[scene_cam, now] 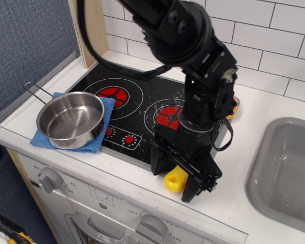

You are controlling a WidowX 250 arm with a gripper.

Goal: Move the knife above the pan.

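The pan (70, 120), a small shiny steel saucepan with a thin wire handle pointing back left, sits on a blue cloth (100, 133) at the stove's front left. Of the knife, only the yellow handle end (177, 180) shows, at the hob's front edge; its white blade is hidden behind my arm. My gripper (174, 182) is down over it, with one black finger (160, 161) on the handle's left and the other on its right, both standing open around it. The gripper is well to the right of the pan.
A black hob (137, 96) has two red burners. An orange croissant (236, 109) peeks out behind my arm at the back right. A grey sink (290, 168) lies on the right. White tiled wall is behind, and oven knobs (51, 179) are below the front edge.
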